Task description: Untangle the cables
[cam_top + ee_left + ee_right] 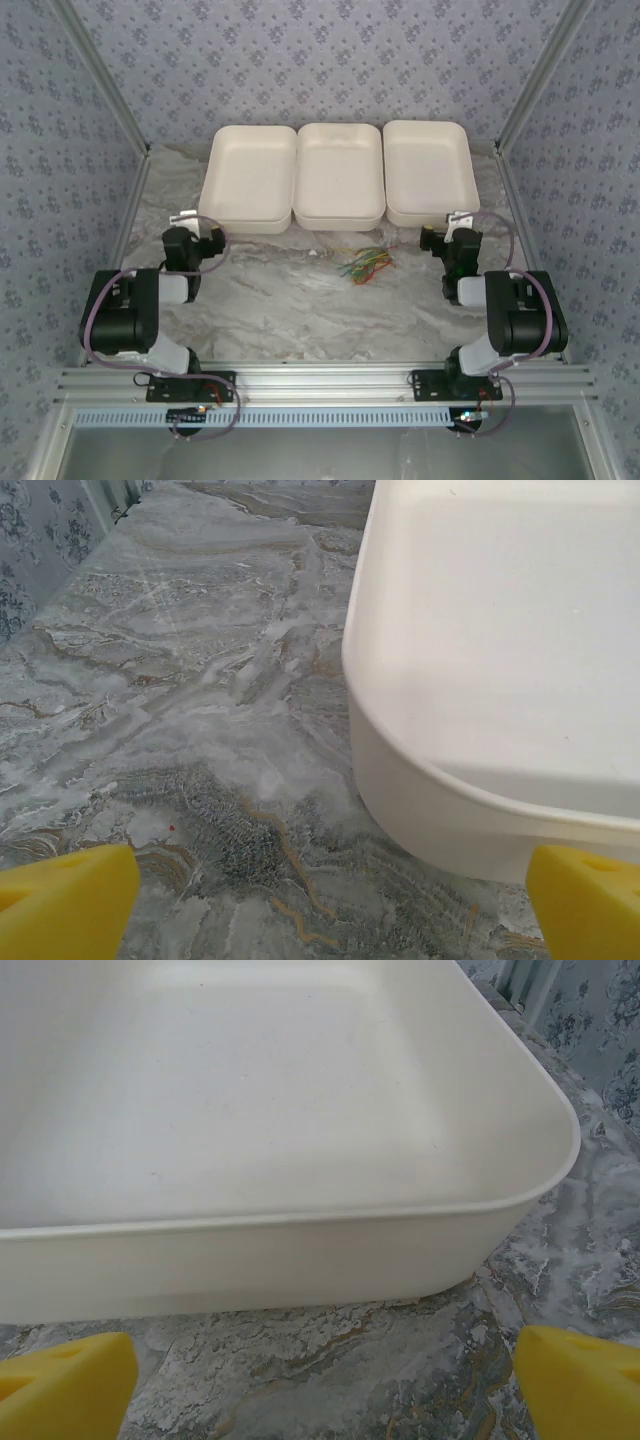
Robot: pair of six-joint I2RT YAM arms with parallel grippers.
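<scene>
Item under inspection: the cables [368,264], a small tangled bundle of red, green and yellow-orange strands. They lie on the marbled grey tabletop [300,300], a little right of its middle and nearer the near edge than the far one. The bundle lies near, but apart from, the fronts of the trays. From overhead the strands are too thin and too overlapped to trace singly or to count. A white speck [315,253] lies near their left end; it is too small to identify.

Three plain white trays stand in a row along the far edge: left tray [250,180], middle tray [340,178], right tray [430,172], their sides touching or nearly so.

Left end effector [188,228]: near the left tray's front left corner. In its wrist view the left end effector [325,905] has its yellow fingertips [60,900] standing wide apart at the bottom corners, with bare tabletop between them and nothing gripped. The left tray [480,780] is cut off at the right and top.

Right end effector [455,228]: near the right tray's front right corner. In its wrist view the right end effector [325,1380] is likewise spread wide and holding nothing. The right tray [300,1250] is cropped at the left and top.

Both pairs of fingertips are cut off by the frame's lower edge.
</scene>
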